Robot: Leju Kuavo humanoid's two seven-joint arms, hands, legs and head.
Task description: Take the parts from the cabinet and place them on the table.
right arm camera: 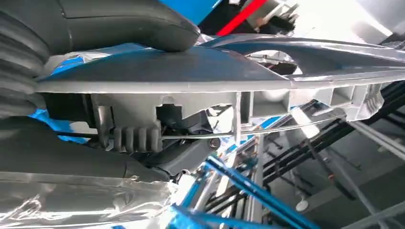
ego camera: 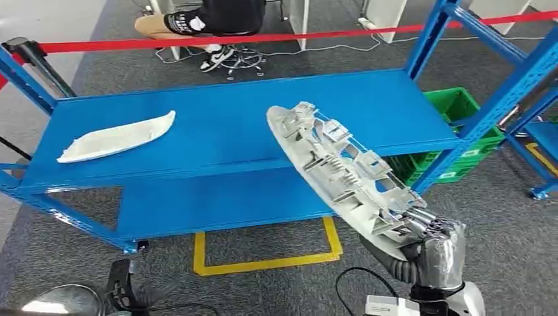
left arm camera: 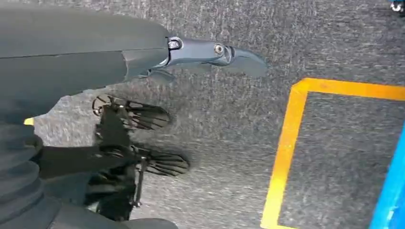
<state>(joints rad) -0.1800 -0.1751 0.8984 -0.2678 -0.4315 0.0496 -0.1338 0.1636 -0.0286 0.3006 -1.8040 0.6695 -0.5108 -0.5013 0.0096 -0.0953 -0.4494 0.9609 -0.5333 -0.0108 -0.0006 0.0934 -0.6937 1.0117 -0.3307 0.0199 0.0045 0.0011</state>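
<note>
Fingers of the right hand wrapping around the lower end of a long grey part, at lower right of the head frame. Going left to right: lying at centre left on the blue cabinet shelf, a white curved part; hanging at lower left over the carpet, the left hand, fingers apart and holding nothing. Rising from the right fingers toward upper left, the grey part's long axis, far end reaching over the cabinet shelf's front edge. Judging the coming move: carrying the part away from the cabinet shelf, with the right hand plainly the nearer.
</note>
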